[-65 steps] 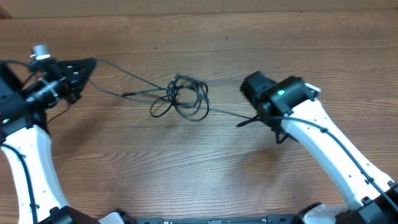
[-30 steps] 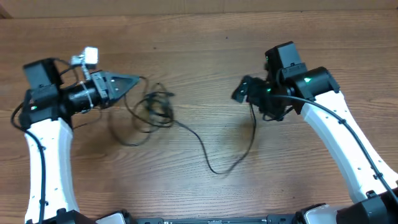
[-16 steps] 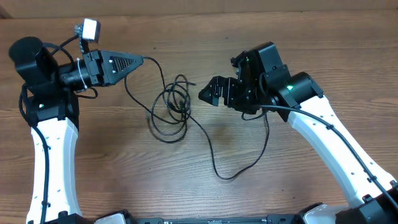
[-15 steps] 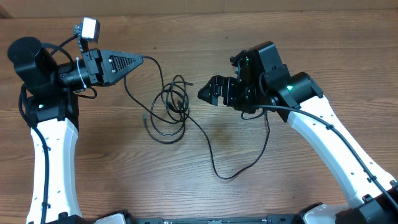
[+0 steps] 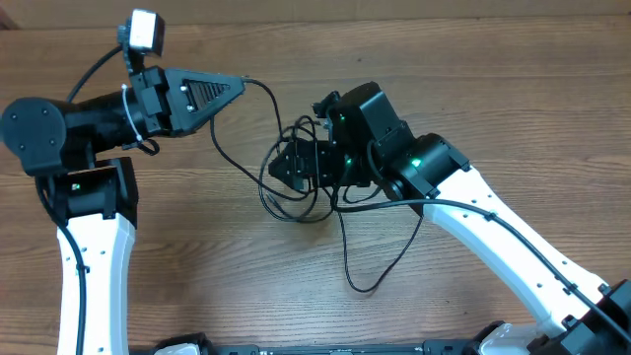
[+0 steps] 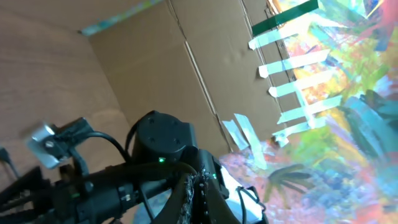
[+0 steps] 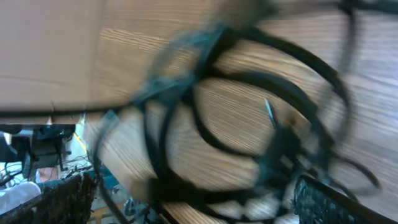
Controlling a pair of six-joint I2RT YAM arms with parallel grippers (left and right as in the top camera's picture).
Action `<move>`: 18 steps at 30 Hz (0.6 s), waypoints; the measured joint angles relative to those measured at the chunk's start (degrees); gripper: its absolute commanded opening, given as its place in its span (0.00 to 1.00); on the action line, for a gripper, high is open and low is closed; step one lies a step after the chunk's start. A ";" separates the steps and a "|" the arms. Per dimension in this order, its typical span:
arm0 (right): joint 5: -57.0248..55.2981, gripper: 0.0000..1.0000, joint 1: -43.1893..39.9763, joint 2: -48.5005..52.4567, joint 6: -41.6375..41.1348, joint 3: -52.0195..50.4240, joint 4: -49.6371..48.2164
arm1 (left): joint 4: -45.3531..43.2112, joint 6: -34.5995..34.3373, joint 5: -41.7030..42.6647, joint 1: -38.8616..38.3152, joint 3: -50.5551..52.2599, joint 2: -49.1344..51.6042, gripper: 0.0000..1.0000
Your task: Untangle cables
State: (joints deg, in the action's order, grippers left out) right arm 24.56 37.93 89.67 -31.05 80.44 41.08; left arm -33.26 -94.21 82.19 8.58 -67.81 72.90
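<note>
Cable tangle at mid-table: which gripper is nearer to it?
Right. The right gripper hangs open directly over the cable tangle, overlapping its loops. The left gripper sits apart, toward the upper left of the overhead view, shut on a strand that runs down into the tangle.

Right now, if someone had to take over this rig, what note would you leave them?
Left claw: shut on one strand of the cables; the strand runs from its tip to the knot.
Right claw: open wide, right over the knot, nothing gripped.
Cables: looped together mid-table, with one long tail curving toward the near edge.
Done: no cable is separated yet.
Left: probably close the right claw on a loop, pull against the left, then lay each cable out apart.
</note>
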 measured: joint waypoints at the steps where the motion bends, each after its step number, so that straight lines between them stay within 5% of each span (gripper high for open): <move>1: 0.04 1.00 0.22 0.00 0.02 0.00 -0.70 | -0.02 -0.44 -0.22 -0.44 0.00 0.00 0.04; 2: 0.02 1.00 0.52 -0.02 -0.02 0.00 -1.60 | -0.04 -1.60 -0.68 -1.14 0.00 0.00 0.04; 13: -23.41 0.11 0.92 2.84 -11.13 0.02 5.51 | -6.14 -10.95 -2.69 -2.60 0.00 0.02 0.04; 18: -29.53 0.08 1.51 7.41 -14.27 1.07 11.47 | -18.64 -18.21 -1.22 -3.19 0.42 0.42 0.04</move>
State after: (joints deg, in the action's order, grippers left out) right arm -4.97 39.44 97.08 -45.32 81.52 52.56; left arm -51.90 -112.42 80.97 5.39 -67.40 73.32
